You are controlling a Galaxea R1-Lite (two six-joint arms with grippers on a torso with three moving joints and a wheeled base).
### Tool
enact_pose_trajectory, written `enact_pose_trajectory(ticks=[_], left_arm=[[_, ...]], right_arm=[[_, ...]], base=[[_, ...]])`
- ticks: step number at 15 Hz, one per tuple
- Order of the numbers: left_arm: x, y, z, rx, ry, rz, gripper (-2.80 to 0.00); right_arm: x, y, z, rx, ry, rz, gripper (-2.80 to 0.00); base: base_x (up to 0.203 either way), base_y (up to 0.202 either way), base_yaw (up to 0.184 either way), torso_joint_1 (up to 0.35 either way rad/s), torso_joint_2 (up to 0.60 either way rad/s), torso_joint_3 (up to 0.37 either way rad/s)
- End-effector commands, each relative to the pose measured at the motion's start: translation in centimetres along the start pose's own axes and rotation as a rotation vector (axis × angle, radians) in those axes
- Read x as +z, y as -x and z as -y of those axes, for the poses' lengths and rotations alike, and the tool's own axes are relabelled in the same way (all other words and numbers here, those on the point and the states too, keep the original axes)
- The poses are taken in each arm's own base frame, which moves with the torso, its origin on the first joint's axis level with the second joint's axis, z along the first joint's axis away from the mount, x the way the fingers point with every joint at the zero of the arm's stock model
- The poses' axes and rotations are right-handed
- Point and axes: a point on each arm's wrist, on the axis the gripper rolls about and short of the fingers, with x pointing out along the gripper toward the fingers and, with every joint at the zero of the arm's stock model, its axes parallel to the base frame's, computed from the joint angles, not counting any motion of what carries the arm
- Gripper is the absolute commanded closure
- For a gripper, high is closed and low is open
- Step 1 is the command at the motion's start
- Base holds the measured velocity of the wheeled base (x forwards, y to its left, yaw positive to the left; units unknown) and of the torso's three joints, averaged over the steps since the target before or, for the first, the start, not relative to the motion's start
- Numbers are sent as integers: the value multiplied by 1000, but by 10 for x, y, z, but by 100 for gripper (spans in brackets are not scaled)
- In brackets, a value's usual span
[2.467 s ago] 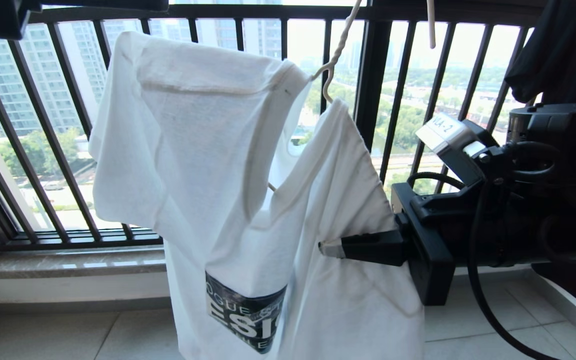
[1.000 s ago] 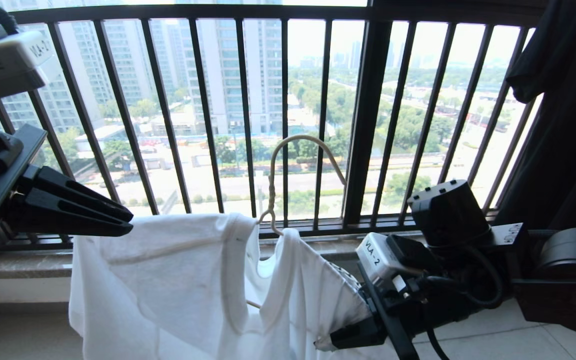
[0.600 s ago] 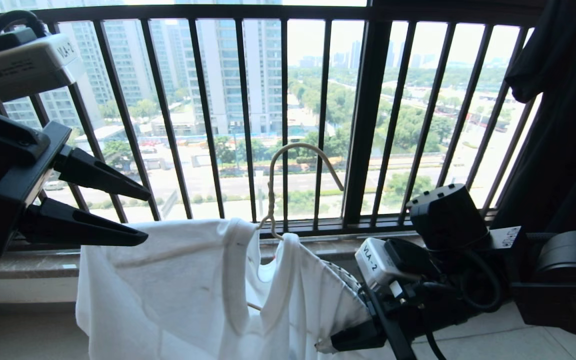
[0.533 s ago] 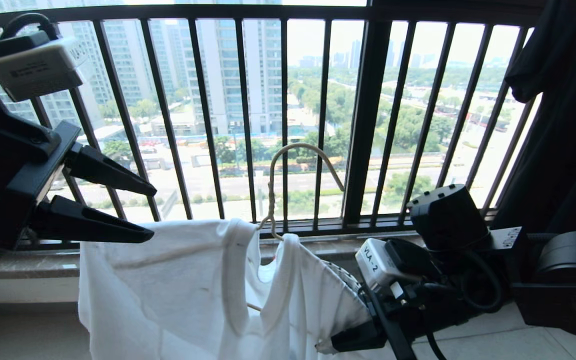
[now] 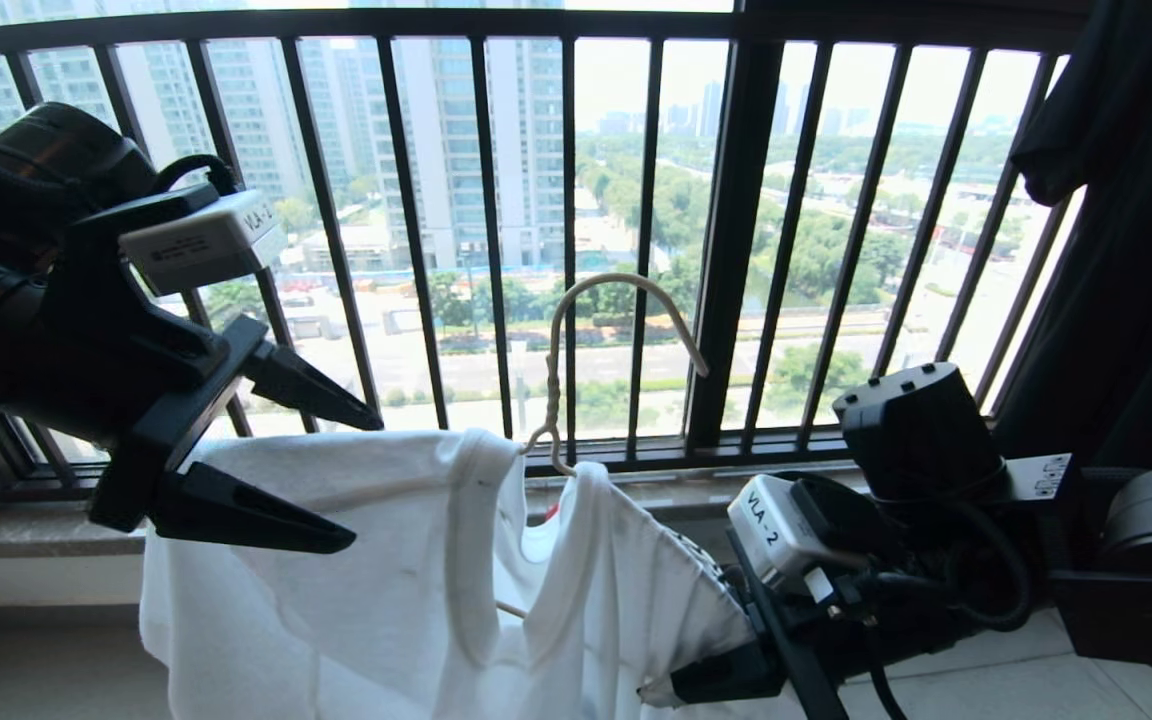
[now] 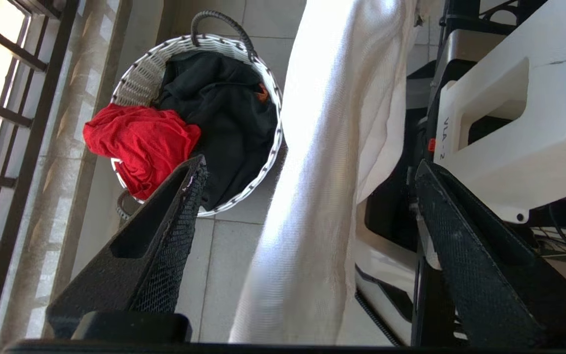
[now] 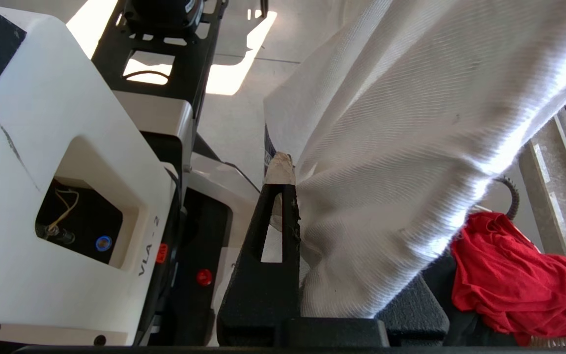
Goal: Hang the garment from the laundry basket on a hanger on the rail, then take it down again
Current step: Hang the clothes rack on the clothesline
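floor (image 6: 224,275): pale square tiles with thin grout lines, running up to a stone sill under the dark railing (image 6: 13,162)
laundry basket (image 6: 140,81): stands directly on the tiles, near the sill
in the basket: black garment (image 6: 224,113) and red garment (image 6: 138,140), the red one draped over the rim

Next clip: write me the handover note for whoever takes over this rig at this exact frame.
Left gripper: open, empty, by the T-shirt's near shoulder.
Right gripper: shut on the T-shirt's other shoulder, carrying shirt and wire hanger.
The hanger's hook is free, on nothing; no clothes rail in view. The shirt is on the hanger.
Laundry basket on the floor below holds a red garment and a black garment.
Left: probably strip the shirt from the hanger and drop it in the basket.
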Motion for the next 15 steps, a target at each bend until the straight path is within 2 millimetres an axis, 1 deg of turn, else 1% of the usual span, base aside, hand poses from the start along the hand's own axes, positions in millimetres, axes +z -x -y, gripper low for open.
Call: enact_pose_trajectory(ticks=[1,3,7,12,15], left_arm=[[-6,-6,-4,-29,18,-8,-280],[-8,-12,-7,-46,27,-14,-280],[-5,-26,-9,-93,22,-26,-280],[-3,-27,-11,-66,25,-68,-280],[0,-26,-19,-7,7,-129,-280]], right_arm=[[2,2,-1,1,11,8,0],[3,3,-2,0,16,12,0],[4,3,-2,-4,23,17,0],[6,5,-3,-10,34,25,0],[6,5,-3,-11,37,26,0]], base=[[0,0,0,0,0,0],[0,0,0,0,0,0],[0,0,0,0,0,0],[0,0,0,0,0,0],[0,0,0,0,0,0]])
